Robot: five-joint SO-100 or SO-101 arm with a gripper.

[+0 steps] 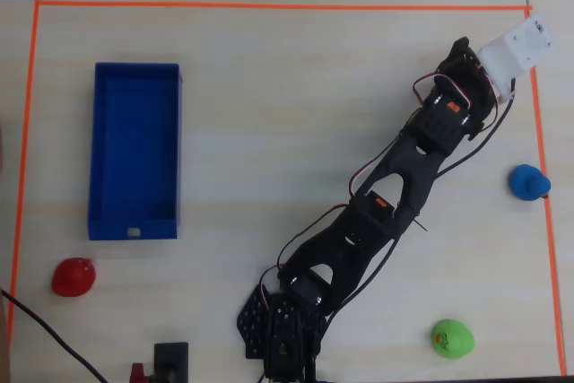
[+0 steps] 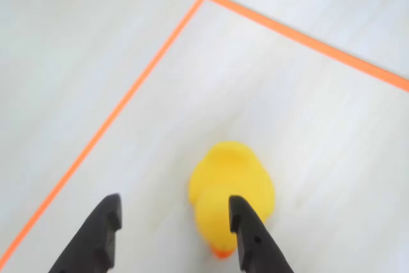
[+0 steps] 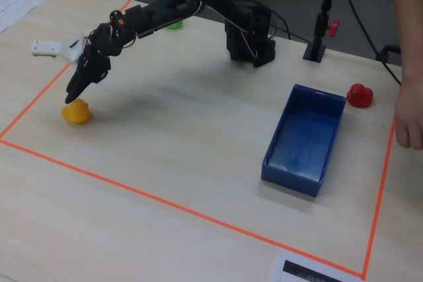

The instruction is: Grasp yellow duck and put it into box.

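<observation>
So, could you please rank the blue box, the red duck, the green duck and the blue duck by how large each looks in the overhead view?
1. The blue box, by far the largest.
2. The red duck, green duck and blue duck look about alike in the overhead view, so ranking them would be unsure.

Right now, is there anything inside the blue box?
No. The blue box looks empty in the overhead view: only its bare blue floor. The yellow duck sits on the table, under the gripper.
</observation>
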